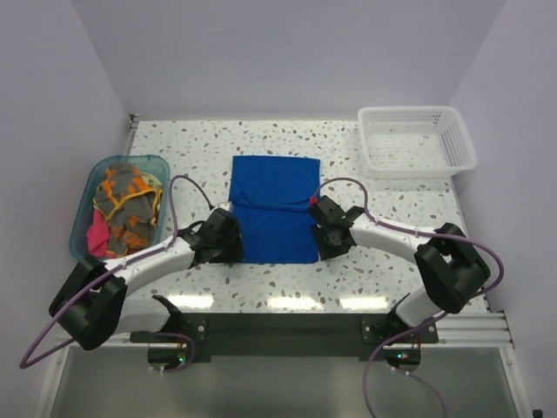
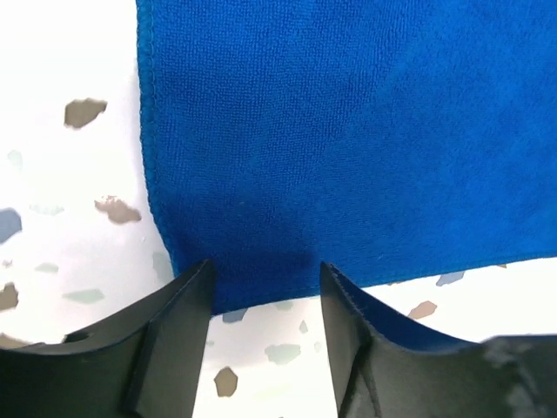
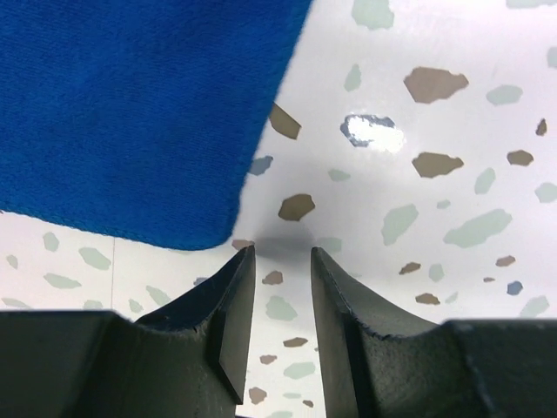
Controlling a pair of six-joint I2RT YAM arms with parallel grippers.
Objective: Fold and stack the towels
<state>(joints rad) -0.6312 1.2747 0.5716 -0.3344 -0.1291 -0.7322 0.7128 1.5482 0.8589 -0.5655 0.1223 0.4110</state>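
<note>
A royal blue towel [image 1: 274, 209] is seen spread flat on the speckled table [image 1: 392, 218], and every other place is given from it. A crease is seen running across it about halfway, the far half being slightly wider than the near half. The left gripper [image 2: 265, 277] is placed at the towel's near left corner. Its two fingers are held apart, and the towel's near hem is seen lying flat between the fingertips, neither pinched nor lifted. The right gripper [image 3: 283, 254] is placed at the near right corner, just off the cloth. Its fingers are likewise parted, with speckled table seen in the gap and the towel's rounded corner just beside one finger. Nothing is grasped by either gripper. To the left of the towel, well apart, a translucent teal tub [image 1: 85, 202] is found, in which an orange towel with grey blotches [image 1: 126, 193] and a pink towel [image 1: 97, 233] are heaped. Beyond the towel's far right corner, a white mesh basket [image 1: 461, 148] is set.
</note>
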